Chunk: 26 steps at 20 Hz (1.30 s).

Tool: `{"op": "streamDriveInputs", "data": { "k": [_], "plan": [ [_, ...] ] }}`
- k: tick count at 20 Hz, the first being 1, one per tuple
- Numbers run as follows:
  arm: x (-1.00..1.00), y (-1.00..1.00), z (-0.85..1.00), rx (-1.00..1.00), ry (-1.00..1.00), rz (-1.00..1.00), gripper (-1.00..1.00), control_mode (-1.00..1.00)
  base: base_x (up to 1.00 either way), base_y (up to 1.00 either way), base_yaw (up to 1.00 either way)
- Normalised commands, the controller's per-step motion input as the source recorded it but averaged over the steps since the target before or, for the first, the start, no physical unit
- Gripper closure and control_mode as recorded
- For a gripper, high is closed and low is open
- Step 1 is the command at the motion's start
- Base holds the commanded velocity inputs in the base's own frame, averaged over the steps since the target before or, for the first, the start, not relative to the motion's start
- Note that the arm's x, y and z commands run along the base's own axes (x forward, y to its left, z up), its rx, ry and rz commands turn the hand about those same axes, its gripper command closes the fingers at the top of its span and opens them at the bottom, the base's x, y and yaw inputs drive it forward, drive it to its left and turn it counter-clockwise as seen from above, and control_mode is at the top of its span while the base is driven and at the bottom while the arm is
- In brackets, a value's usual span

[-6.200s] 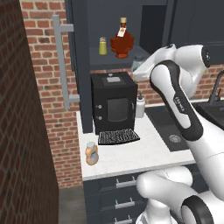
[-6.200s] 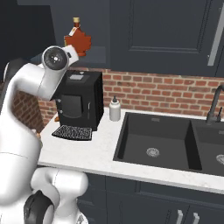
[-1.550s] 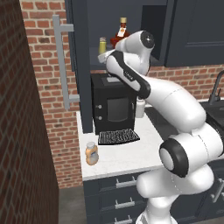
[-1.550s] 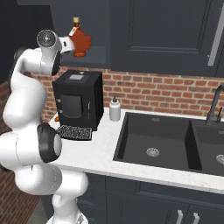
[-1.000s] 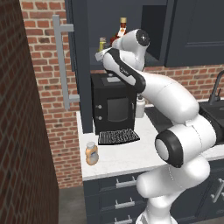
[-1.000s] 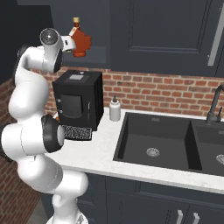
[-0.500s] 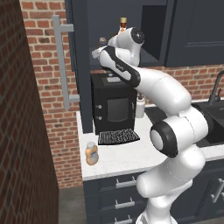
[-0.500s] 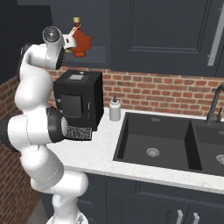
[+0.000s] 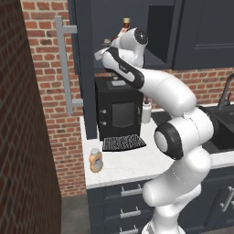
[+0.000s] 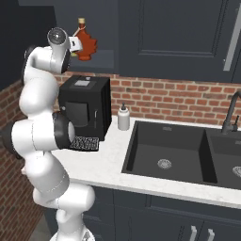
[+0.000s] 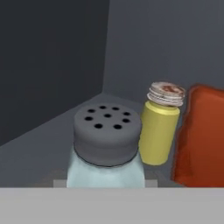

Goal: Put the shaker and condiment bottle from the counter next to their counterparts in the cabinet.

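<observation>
Starting at the left of the left base view: the orange bottle (image 9: 95, 160) is standing on the tabletop (image 9: 137, 162) near its front left corner, left of the grille tray and nowhere near the arm. So that half of the job hasn't been touched, as far as I can judge.

Moving right and up, the arm reaches into the open cabinet (image 9: 98, 27) above the black coffee machine (image 9: 119, 111), with the hand up at shelf level.

The hand view is where the good stuff is. The blue-grey shaker (image 11: 106, 148) sits dead centre and very close, grey perforated cap up, upright. To its right is the yellow-green shaker (image 11: 160, 127) with its silver cap, just beside it, and right of that is the red maple bottle (image 11: 200, 135), close against the yellow one. The fingertips only just show on either side of the shaker's body, so I can't honestly tell if the jaws are clamped on it or apart. I also can't tell whether it's resting on the shelf or hovering just above it.

My read: the shaker is basically where it belongs, next to its twin. What's left is letting go (if it hasn't), backing out, then fetching the orange bottle and parking it by the red one.
</observation>
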Motion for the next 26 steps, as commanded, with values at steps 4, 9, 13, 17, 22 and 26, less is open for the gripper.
{"op": "streamDriveInputs", "data": {
  "k": [4,9,13,17,22,26],
  "plan": [
    [0.0,0.0,-0.29,0.02,-0.01,0.0,-1.0,-1.0,0.0,0.0,0.0],
    [-0.04,0.0,-0.14,0.06,-0.01,0.0,-1.0,-1.0,0.0,0.0,0.0],
    [-0.21,-0.13,-0.02,0.11,-0.02,0.0,-1.0,-1.0,0.0,0.0,0.0],
    [-0.3,-0.26,0.0,0.14,-0.02,0.0,-1.0,-1.0,0.0,0.0,0.0],
    [-0.22,-0.25,0.0,0.15,0.0,-0.01,-1.0,-1.0,0.0,0.0,0.0],
    [-0.18,-0.14,0.1,0.11,0.0,-0.04,-1.0,-1.0,0.0,0.0,0.0]
  ]
}}
